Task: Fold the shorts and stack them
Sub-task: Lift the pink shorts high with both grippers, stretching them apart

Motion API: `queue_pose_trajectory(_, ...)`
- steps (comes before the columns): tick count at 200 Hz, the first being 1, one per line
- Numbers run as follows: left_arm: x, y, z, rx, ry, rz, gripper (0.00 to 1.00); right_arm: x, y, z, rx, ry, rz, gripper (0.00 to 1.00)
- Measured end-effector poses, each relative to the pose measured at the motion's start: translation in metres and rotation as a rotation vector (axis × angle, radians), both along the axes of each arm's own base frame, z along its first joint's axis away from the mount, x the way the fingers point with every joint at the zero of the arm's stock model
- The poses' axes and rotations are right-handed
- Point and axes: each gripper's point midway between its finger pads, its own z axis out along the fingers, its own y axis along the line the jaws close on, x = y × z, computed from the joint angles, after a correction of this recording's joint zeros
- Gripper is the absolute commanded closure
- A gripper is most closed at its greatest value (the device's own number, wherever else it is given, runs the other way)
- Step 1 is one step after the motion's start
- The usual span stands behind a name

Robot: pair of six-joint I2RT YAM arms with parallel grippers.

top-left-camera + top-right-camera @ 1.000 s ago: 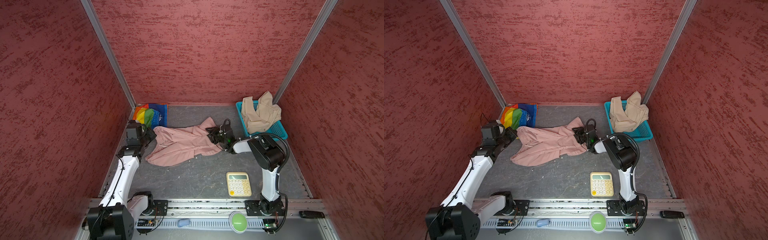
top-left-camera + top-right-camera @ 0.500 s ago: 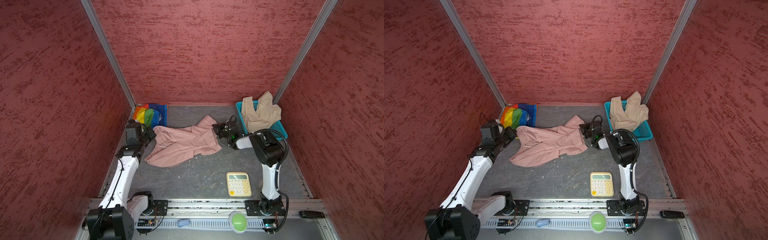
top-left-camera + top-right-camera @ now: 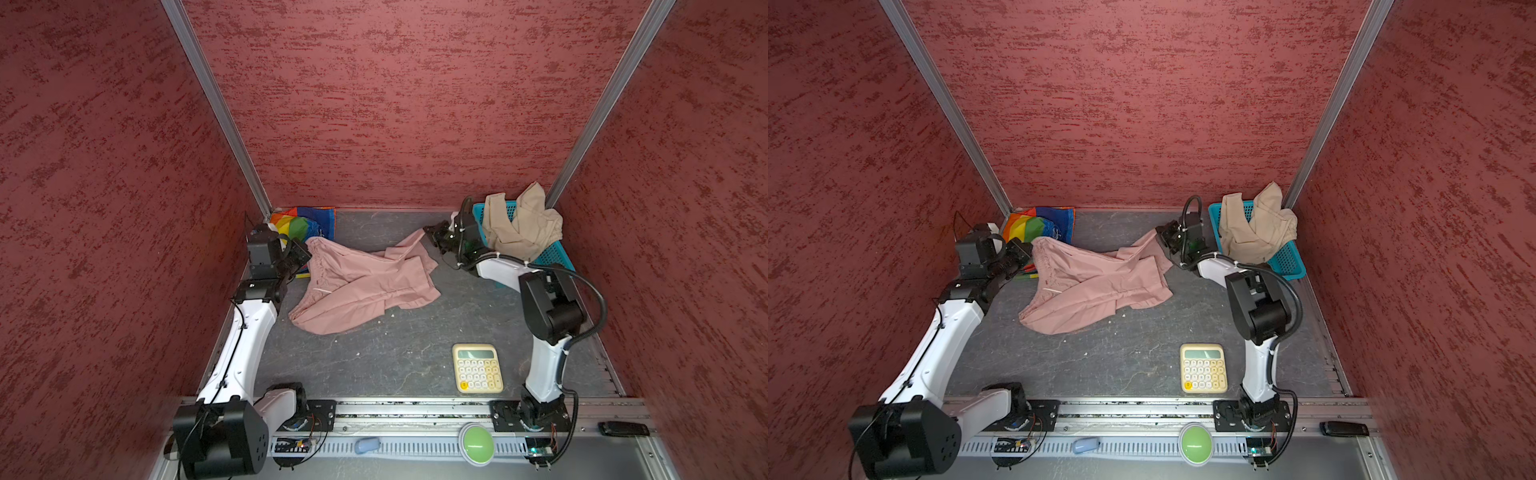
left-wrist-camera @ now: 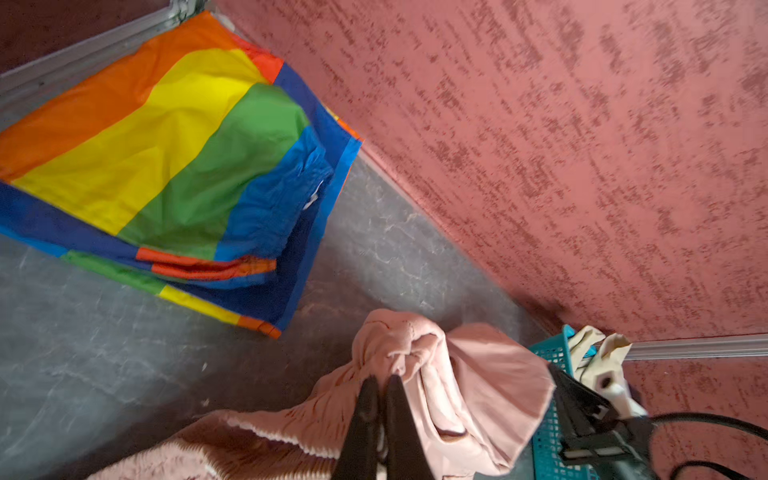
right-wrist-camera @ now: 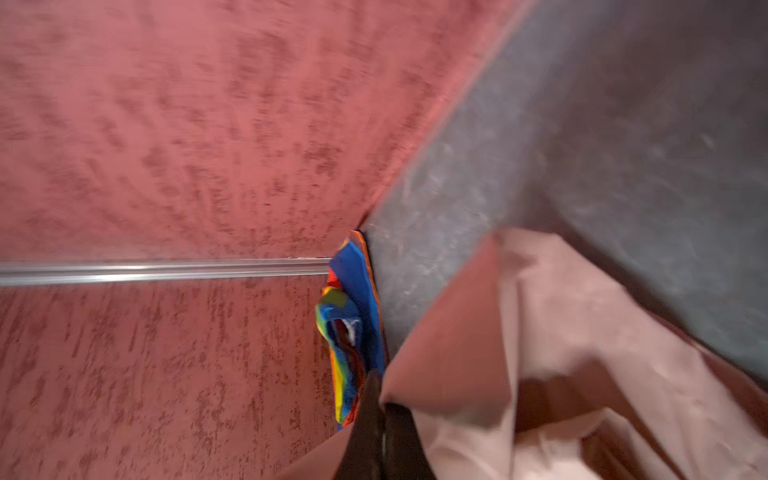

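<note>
The pink shorts lie rumpled on the surface near the teal basket. The left hand is clenched on their waistband, at the end away from the basket. The right hand pinches a leg hem just beside it. Beige shorts fill the basket, and folded rainbow shorts sit well apart from it.

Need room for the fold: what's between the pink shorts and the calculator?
Nothing: bare grey table from pink shorts to calculator, clear in both top views.
</note>
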Motion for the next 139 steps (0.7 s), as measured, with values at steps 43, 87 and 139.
queue_pose_trajectory(43,0.035,0.002,0.132,0.018,-0.287,-0.001,1.0,-0.034,-0.071,0.234,-0.104,-0.431,-0.068,1.0)
queue_pose_trajectory(87,-0.008,-0.031,0.268,0.03,-0.59,-0.079,1.0,-0.118,-0.108,0.375,-0.239,-0.715,-0.103,1.0)
queue_pose_trajectory(139,-0.14,-0.07,0.362,0.013,-0.868,-0.175,1.0,-0.212,-0.142,0.455,-0.357,-0.893,-0.169,1.0)
